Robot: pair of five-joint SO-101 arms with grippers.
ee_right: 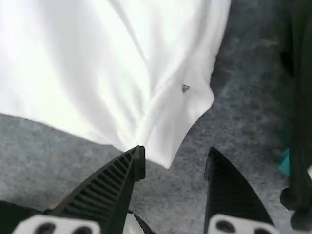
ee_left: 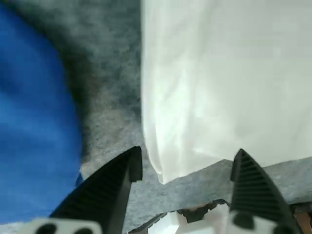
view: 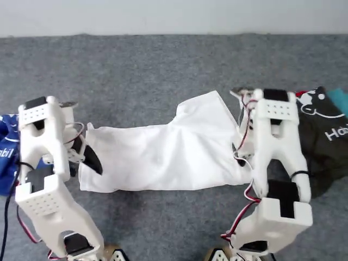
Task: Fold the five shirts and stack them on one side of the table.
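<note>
The left gripper [ee_left: 189, 156] is wide open and holds nothing. Its jaws straddle the near left corner of the white shirt [ee_left: 219, 73], one jaw over the cloth's end and the other over bare table [ee_left: 107, 97]. Just beyond the outer jaw lies the blue shirt [ee_left: 29, 122], apart from the white one with a strip of table between them.

The right gripper [ee_right: 175, 151] is also open and empty. It hangs over the opposite near corner of the white shirt [ee_right: 97, 58], with the cloth's tip between its jaws. The black shirt [ee_right: 300, 73] is at its outer side.

In the high view the white shirt [view: 163, 149] lies flat in the middle of the frame. Its long axis runs left to right, from the left gripper [view: 84, 153] at centre left to the right arm at centre right. A sleeve juts toward the top of the frame near the right arm. The blue shirt [view: 6, 147] is at the left edge and the black shirt [view: 321, 136] at the right edge.

Each arm is nearest its own end of the shirt, so a two-handed pinch of both lower corners looks like the step in hand. The fold would then go across the short axis, away from the arms.
</note>
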